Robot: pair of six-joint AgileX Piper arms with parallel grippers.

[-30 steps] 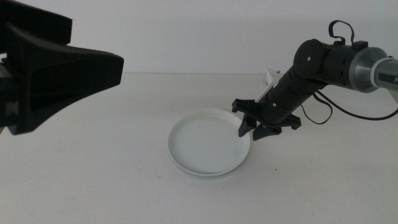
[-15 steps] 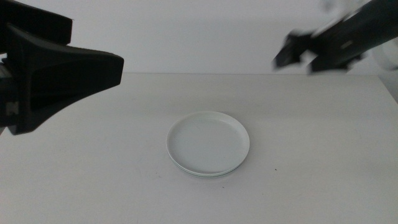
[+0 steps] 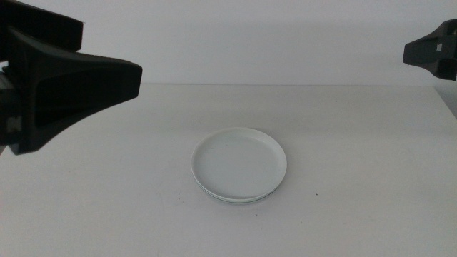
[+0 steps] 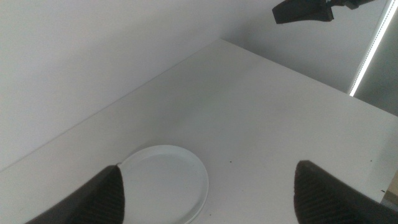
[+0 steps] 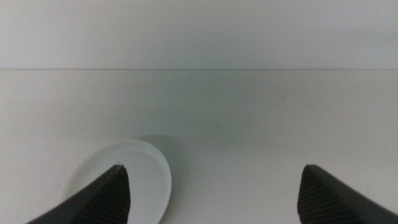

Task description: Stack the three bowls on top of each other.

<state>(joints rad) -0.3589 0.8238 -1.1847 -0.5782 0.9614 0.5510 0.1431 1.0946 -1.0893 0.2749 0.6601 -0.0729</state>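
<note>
Withdrawn right tool [image 5: 211,193] hangs open above stacked bowls [image 3: 239,164].

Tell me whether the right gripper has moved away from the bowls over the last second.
Yes. The right gripper was at the right rim of the stacked bowls; now it is up near the picture's top right, well clear of them and open.

Bowl stack [image 3: 239,164] sits on the table [image 3: 357,200] near its centre. Top bowl [image 3: 239,160] lies nested on the ones beneath; only a sliver of a lower rim [image 3: 239,200] shows at the front edge. Left gripper [image 4: 208,198] is raised at the table's left side, jaws spread wide. Right gripper [image 5: 214,199] is raised at the right, well apart from the stack, jaws spread wide. Wall [image 3: 250,43] stands behind the table.
</note>
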